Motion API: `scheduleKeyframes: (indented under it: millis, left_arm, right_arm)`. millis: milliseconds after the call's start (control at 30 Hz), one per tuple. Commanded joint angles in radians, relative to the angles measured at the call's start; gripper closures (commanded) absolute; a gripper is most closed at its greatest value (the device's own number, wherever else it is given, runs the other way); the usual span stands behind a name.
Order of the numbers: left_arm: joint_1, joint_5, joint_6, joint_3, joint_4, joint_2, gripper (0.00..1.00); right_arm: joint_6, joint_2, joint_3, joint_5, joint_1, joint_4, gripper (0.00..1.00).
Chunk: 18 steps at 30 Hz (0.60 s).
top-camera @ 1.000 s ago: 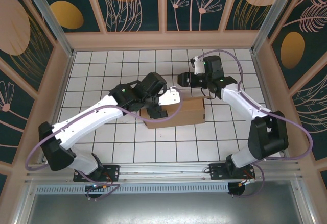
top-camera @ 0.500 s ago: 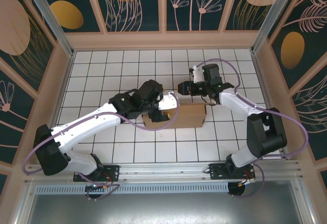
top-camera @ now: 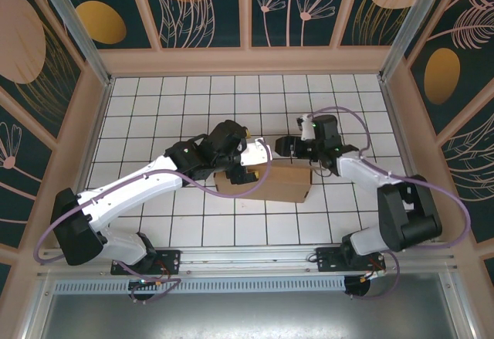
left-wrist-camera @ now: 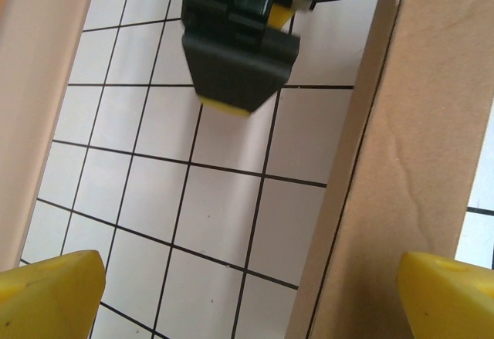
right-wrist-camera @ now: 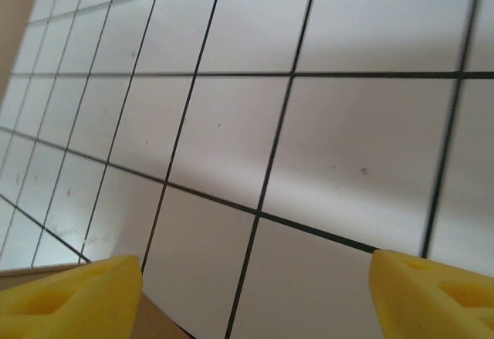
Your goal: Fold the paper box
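Observation:
The paper box (top-camera: pixel 272 184) is a brown cardboard piece lying in the middle of the tiled table, its right end angled toward the arms. My left gripper (top-camera: pixel 243 167) hangs over its left end, open. In the left wrist view a cardboard wall (left-wrist-camera: pixel 417 161) stands just inside the right fingertip (left-wrist-camera: pixel 448 296), and the left gripper (left-wrist-camera: pixel 247 296) grips nothing. My right gripper (top-camera: pixel 284 146) hovers just behind the box's far edge, open. Between the right gripper's (right-wrist-camera: pixel 251 293) yellow pads there is bare tile, with a cardboard corner (right-wrist-camera: pixel 116 325) by the left pad.
The white gridded table (top-camera: pixel 154 107) is fenced by tan side walls (top-camera: pixel 89 123) and a metal rail (top-camera: pixel 255 258) along the near edge. In the left wrist view a tan panel (left-wrist-camera: pixel 35 84) runs along the left and the right gripper's black body (left-wrist-camera: pixel 239 38) sits ahead.
The right gripper has come down and nearer to the box's far edge and spread its jaws wider. The box's right end has swung toward the arms. The left gripper shifted slightly over the box.

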Motion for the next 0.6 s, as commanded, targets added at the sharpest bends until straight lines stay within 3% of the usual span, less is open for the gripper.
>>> scheduleKeyframes:
  millis: [0, 233, 333, 467, 567]
  left_arm:
    - [0.008, -0.003, -0.016, 0.008, 0.022, -0.001, 0.03]
    - [0.010, 0.027, -0.031, 0.027, 0.038, -0.021, 0.03]
    - [0.012, 0.021, -0.062, 0.025, 0.068, -0.060, 0.03]
    - [0.028, -0.018, -0.147, -0.014, 0.179, -0.177, 0.02]
    - [0.064, -0.072, -0.241, -0.064, 0.255, -0.271, 0.04]
  right_arm:
    - [0.061, -0.077, -0.045, 0.014, -0.057, 0.157, 0.21]
    - [0.045, -0.087, -0.016, -0.013, -0.105, 0.137, 0.21]
    - [0.003, -0.135, 0.028, 0.068, -0.084, 0.077, 0.27]
    - [-0.172, -0.228, 0.140, 0.242, 0.009, -0.053, 0.34]
    - [-0.332, -0.266, 0.226, 0.230, 0.037, -0.170, 0.36]
